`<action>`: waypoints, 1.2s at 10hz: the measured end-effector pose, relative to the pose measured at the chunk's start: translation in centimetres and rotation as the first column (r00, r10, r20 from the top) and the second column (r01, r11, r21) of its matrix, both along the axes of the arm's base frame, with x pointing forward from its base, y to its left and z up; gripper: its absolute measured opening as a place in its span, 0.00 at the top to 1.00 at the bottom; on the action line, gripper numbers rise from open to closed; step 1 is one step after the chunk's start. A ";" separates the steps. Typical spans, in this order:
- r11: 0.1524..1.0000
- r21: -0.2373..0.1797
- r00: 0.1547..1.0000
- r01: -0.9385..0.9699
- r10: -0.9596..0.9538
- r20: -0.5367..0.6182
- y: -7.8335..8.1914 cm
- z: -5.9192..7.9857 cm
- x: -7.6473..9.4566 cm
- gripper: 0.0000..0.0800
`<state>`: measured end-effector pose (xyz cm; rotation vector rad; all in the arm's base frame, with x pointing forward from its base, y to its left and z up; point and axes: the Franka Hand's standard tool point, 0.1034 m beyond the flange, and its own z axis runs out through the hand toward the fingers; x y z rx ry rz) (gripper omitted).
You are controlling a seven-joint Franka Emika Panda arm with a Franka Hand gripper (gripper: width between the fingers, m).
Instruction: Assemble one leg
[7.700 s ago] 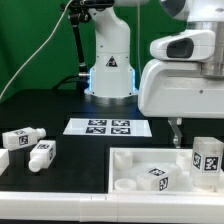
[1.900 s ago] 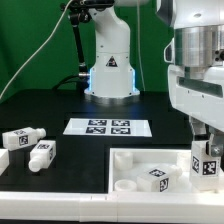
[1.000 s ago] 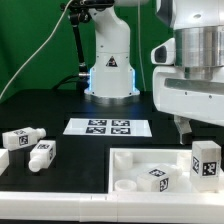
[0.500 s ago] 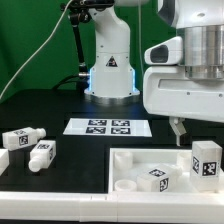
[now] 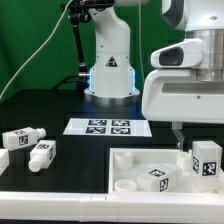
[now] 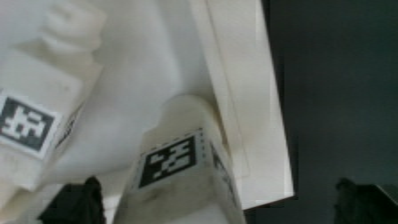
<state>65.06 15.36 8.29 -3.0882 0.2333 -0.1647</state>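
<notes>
Lying nearest the camera in the exterior view, the large white tray-like piece (image 5: 135, 160) is taking up the near right part of the black table (image 5: 45, 105), its round sockets showing on its near left side. One leg (image 5: 157, 177) is lying on its side inside this piece, its tag facing up. Another leg (image 5: 207, 160) is standing upright at the exterior view's right end of the piece, tag turned toward the camera. Just left of and slightly behind that upright leg, the pincer (image 5: 178, 136) is hanging down from the bulky white wrist housing; only one dark fingertip is showing clearly there. In the wrist view, two dark fingertips (image 6: 77, 200) are standing well apart at the picture's edges with the upright leg between them, but the pincer is gaping wide and holding nothing. That same view is showing two tagged legs, one (image 6: 178, 160) standing against the tray's raised wall and one (image 6: 39, 110) beside it.

On the exterior view's left, two more legs are lying on the bare table, one (image 5: 38, 154) nearer and one (image 5: 20, 137) just beyond it, well apart from the tray.

Farther back, the marker board (image 5: 108, 126) is lying flat near the middle of the table. Behind it, the arm's white base (image 5: 110, 60) is standing at the far edge, glowing blue at its foot
</notes>
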 end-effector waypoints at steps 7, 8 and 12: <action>0.963 -0.057 0.964 -0.263 0.264 0.004 -0.6 0.2 0.3 0.65; 0.963 -0.057 0.964 -0.263 0.264 0.004 -0.6 0.2 0.3 0.65; 0.976 -0.050 0.977 -0.213 0.213 0.006 -0.6 0.2 0.3 0.65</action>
